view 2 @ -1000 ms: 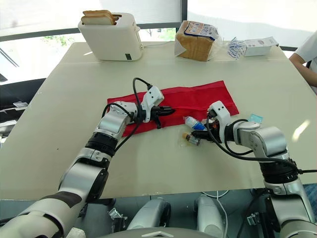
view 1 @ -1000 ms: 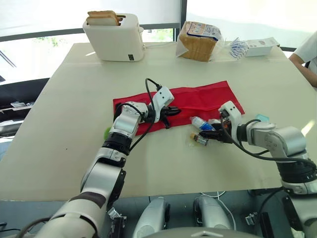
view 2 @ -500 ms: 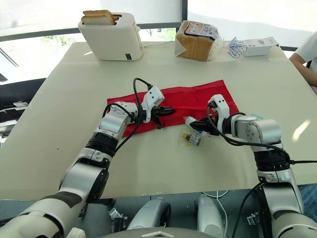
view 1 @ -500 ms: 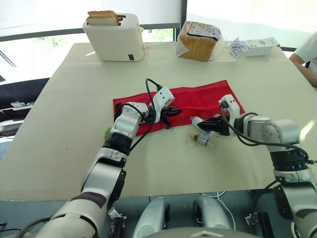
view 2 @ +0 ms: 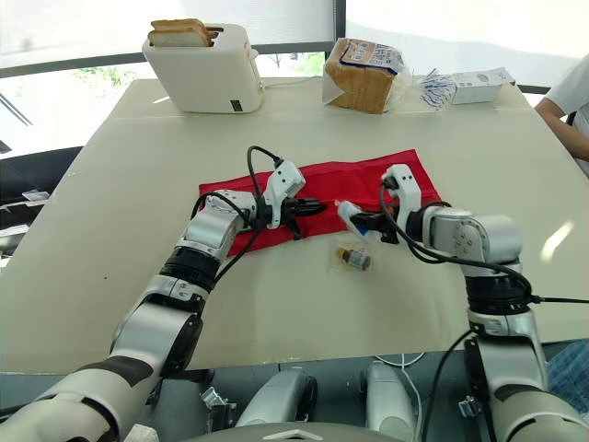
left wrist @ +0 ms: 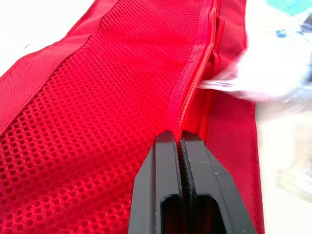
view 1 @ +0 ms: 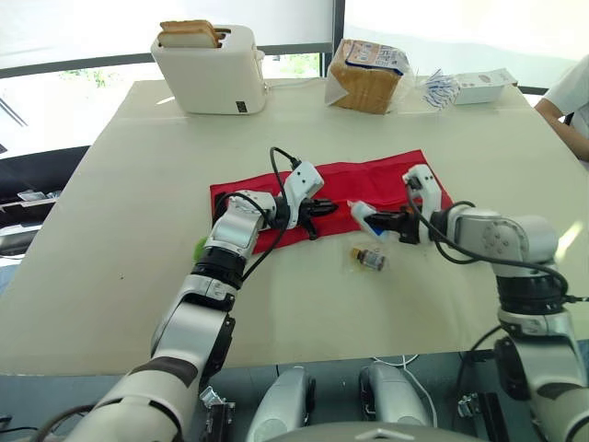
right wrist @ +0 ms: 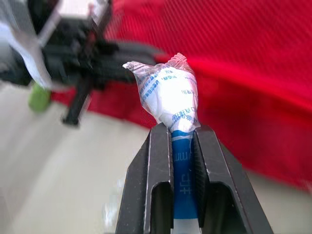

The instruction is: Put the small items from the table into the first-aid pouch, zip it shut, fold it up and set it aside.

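The red first-aid pouch (view 1: 368, 180) lies flat in the middle of the table, its mesh side and zipper (left wrist: 195, 83) up. My left gripper (view 1: 324, 206) is shut on the pouch's zipper edge near its front left part. Over the pouch's front edge, my right gripper (view 1: 379, 219) is shut on a small blue-and-white wrapped packet (right wrist: 168, 92) and holds it just off the table, pointing toward the left gripper. A little brown bottle in clear wrap (view 1: 368, 259) lies on the table in front of the pouch. A small green item (view 1: 199, 246) sits by my left forearm.
At the back stand a white toaster (view 1: 210, 69) with bread in it, a bagged loaf (view 1: 368, 75) and a white box (view 1: 483, 86). A person's sleeve (view 1: 572, 101) shows at the far right edge.
My right gripper closed on the wrapped packet, lifted it off the table and carried it left toward the pouch opening. The left gripper has stayed put.
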